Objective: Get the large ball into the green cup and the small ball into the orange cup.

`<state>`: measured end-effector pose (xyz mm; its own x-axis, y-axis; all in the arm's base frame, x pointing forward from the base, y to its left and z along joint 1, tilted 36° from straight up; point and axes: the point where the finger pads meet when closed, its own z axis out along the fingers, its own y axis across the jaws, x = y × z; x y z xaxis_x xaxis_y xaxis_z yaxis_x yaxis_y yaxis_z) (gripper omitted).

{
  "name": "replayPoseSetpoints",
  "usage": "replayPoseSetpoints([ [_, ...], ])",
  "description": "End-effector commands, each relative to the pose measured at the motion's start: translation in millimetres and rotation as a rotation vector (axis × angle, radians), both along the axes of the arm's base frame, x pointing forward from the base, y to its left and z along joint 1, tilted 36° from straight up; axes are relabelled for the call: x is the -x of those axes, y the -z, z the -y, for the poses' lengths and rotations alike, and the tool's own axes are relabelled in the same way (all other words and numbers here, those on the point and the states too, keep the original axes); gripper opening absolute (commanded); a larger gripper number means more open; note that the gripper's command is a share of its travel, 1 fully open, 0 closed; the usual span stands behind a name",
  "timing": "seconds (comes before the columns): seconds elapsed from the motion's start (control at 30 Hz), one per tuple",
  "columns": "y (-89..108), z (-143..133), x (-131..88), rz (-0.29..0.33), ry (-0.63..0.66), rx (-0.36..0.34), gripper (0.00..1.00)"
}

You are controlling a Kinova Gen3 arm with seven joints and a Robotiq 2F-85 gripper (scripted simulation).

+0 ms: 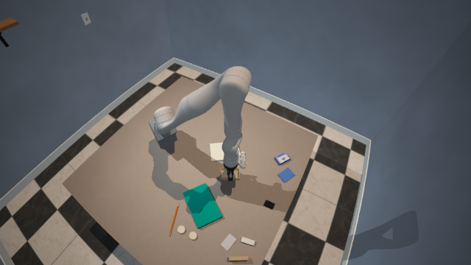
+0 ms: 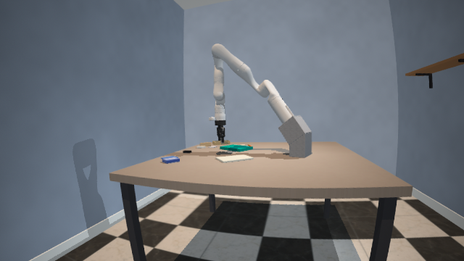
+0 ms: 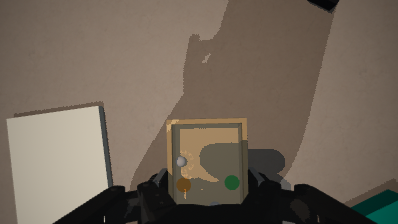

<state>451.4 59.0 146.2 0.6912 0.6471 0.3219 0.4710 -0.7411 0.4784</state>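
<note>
The covered wooden puzzle (image 3: 207, 160) is a small flat box with a clear lid. My gripper (image 3: 207, 178) is shut on its near end, one finger on each side. Inside, a small grey ball lies by the left wall, just above the orange cup (image 3: 184, 184). The green cup (image 3: 231, 182) at the near right looks empty. A faint bluish shape shows at the near edge, mostly hidden. In the top view the gripper (image 1: 229, 174) holds the puzzle (image 1: 226, 172) low at the table's middle. I cannot tell if it touches the table.
A cream pad (image 3: 57, 160) lies just behind the puzzle. A teal book (image 1: 202, 205) lies in front, with a pencil (image 1: 174, 219) and two discs (image 1: 186, 232) beyond it. Two blue items (image 1: 282, 158) and a black block (image 1: 269, 204) lie to the right.
</note>
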Motion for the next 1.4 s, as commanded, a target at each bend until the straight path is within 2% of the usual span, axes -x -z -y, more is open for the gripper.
replayPoseSetpoints([
  [0.0, -2.5, 2.0, -2.5, 0.002, -0.003, -0.02, 0.72],
  [0.07, -2.6, 2.0, -2.6, -0.008, 0.0, -0.019, 0.72],
  [0.3, -1.9, 1.1, -1.9, 0.043, 0.02, 0.027, 0.72],
  [0.53, -1.7, 0.8, -1.8, 0.052, 0.026, 0.039, 0.72],
  [0.57, -1.7, 0.5, -1.9, 0.05, 0.036, 0.052, 0.72],
  [0.93, -2.6, 1.9, -2.6, -0.008, 0.002, -0.017, 0.72],
  [1.13, -2.7, 2.4, -2.7, -0.012, -0.011, -0.037, 0.72],
  [1.23, -2.4, 2.0, -2.4, 0.007, -0.002, -0.016, 0.72],
  [1.3, -2.7, 2.2, -2.7, -0.012, -0.007, -0.03, 0.72],
  [1.37, -2.7, 1.6, -2.9, -0.02, 0.014, -0.003, 0.72],
])
